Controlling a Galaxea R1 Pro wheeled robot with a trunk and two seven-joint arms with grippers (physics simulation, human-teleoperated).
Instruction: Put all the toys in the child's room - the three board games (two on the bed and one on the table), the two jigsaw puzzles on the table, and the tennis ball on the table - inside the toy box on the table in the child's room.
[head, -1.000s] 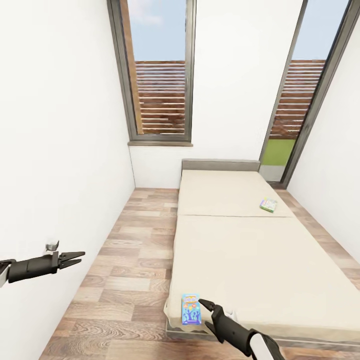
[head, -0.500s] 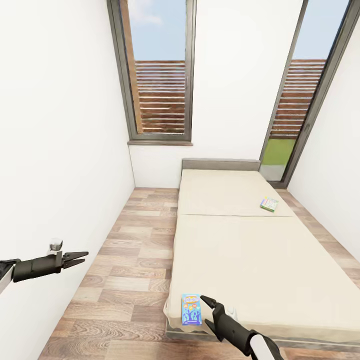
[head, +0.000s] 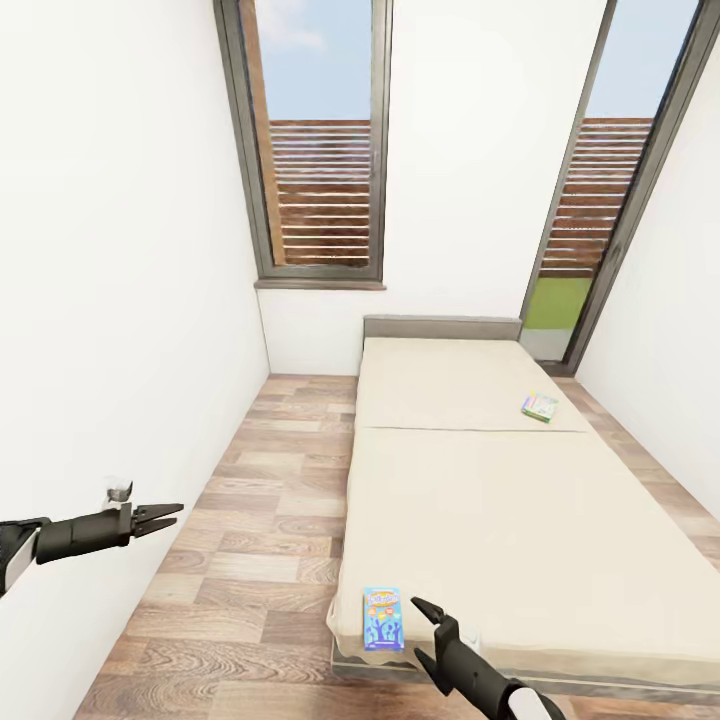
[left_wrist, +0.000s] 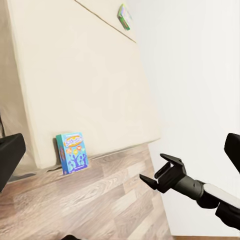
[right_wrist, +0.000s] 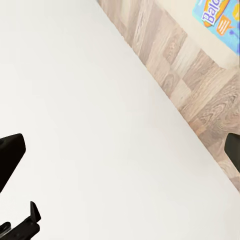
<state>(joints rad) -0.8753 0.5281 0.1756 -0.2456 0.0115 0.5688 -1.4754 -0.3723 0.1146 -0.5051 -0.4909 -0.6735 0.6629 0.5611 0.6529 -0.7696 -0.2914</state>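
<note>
A blue board game (head: 382, 618) with purple figures lies at the near left corner of the bed (head: 520, 520); it also shows in the wrist views (left_wrist: 72, 152) (right_wrist: 220, 19). A pale green board game (head: 539, 406) rests on the far pad near its right edge (left_wrist: 124, 15). My right gripper (head: 424, 631) hovers open just right of the blue game, not touching it, and appears in the left wrist view (left_wrist: 151, 168). My left gripper (head: 172, 517) stands open over the floor beside the left wall. The toy box, table, puzzles and tennis ball are out of view.
A white wall (head: 110, 300) runs close along my left. A strip of wood-plank floor (head: 270, 500) lies between that wall and the bed. A window (head: 320, 150) and a glass door (head: 590, 220) are at the far end.
The right arm has drawn back toward me a little, its gripper sitting lower beside the blue game. The left gripper has drifted slightly to the right.
</note>
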